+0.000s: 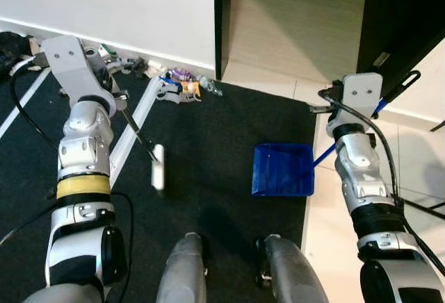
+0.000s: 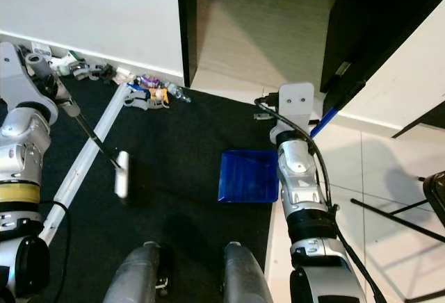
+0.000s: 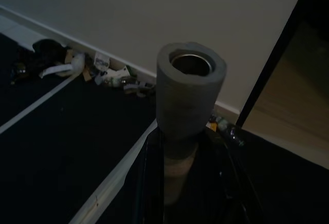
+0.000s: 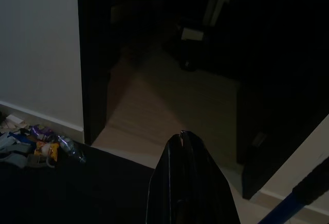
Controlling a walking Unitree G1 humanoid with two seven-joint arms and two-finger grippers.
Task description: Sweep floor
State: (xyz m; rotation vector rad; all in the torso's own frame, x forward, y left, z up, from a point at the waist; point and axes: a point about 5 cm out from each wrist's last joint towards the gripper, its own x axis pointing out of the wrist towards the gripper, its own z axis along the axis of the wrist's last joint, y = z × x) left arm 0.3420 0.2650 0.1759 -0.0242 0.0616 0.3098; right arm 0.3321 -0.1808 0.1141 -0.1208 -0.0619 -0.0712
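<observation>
Left eye view, blue dustpan (image 1: 283,170) on black carpet (image 1: 208,136), litter (image 1: 182,87) by wall

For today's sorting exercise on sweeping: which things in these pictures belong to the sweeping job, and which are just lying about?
Belongs to the job:
- broom, its grey handle held in the left tool
- blue dustpan on the black carpet, its handle by the right tool
- litter pile along the wall

Just there:
- white stripe on the carpet
- black door frame
- tiled floor
</observation>
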